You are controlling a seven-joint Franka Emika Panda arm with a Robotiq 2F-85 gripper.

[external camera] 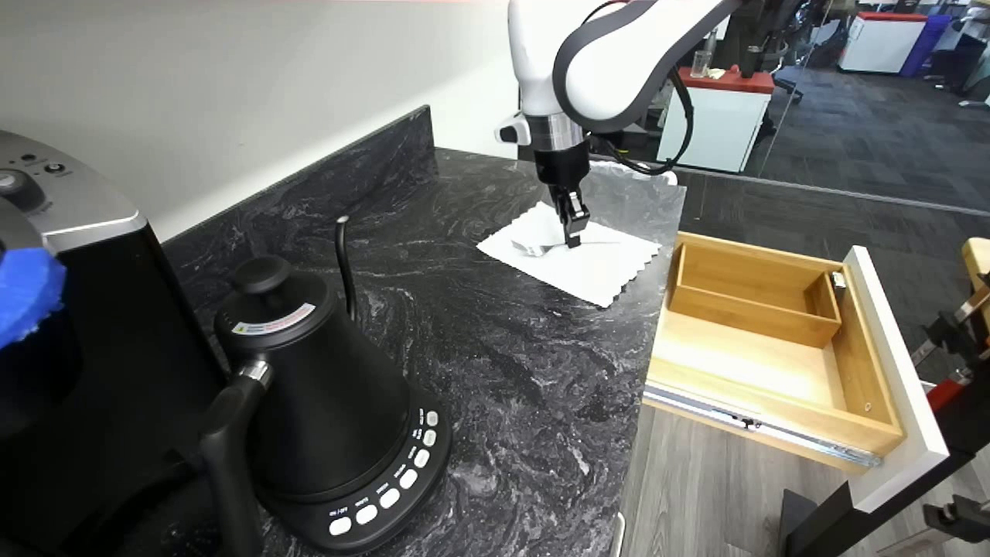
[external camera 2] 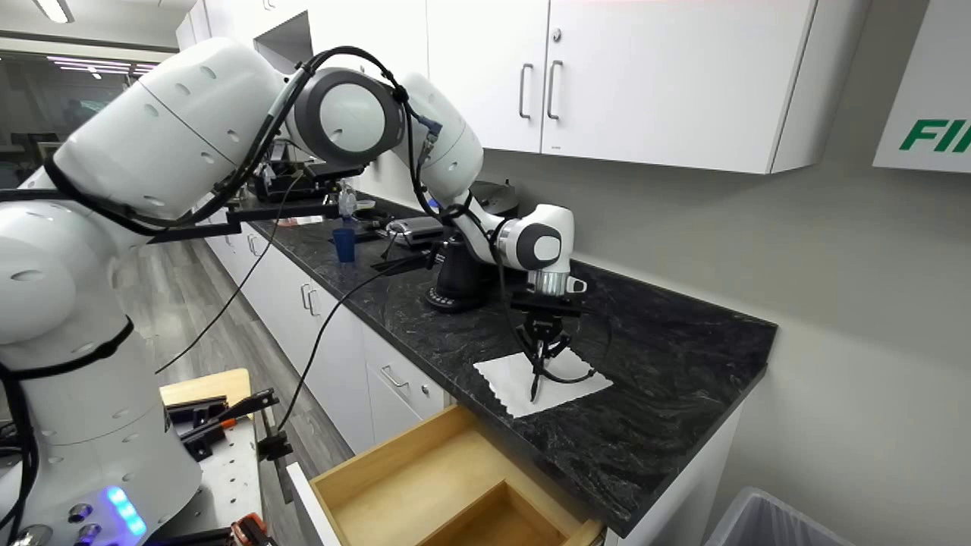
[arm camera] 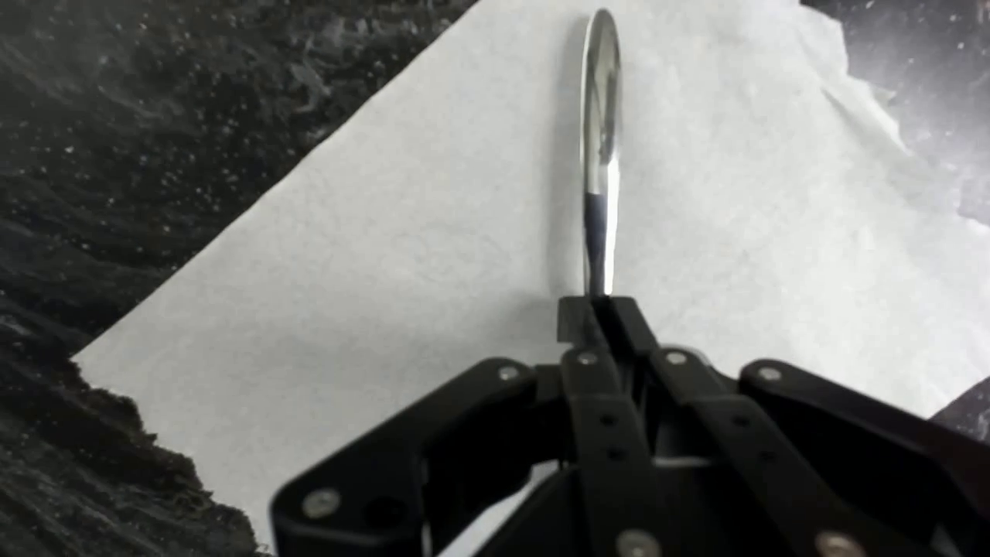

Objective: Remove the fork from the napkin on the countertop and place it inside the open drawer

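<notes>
The fork (arm camera: 601,155) is slim and silvery. Its rounded handle end points away from my gripper in the wrist view; its other end is hidden there behind the fingers. My gripper (arm camera: 595,313) is shut on the fork about mid-length, just over the napkin (arm camera: 387,232). In an exterior view the fork's broad end (external camera: 532,247) shows left of my fingertips (external camera: 572,241). The white napkin (external camera: 603,275) lies flat on the dark veined countertop (external camera: 503,394). The light-wood drawer (external camera: 746,365) stands open beside the countertop; it also shows in an exterior view (external camera 2: 410,447).
A black kettle (external camera: 325,387) stands on the countertop on its base with white buttons. A backsplash (external camera: 309,186) runs along the wall. The drawer has an inner divider box (external camera: 754,317) and a white front panel (external camera: 889,371). White cabinets (external camera 2: 660,83) hang above the countertop.
</notes>
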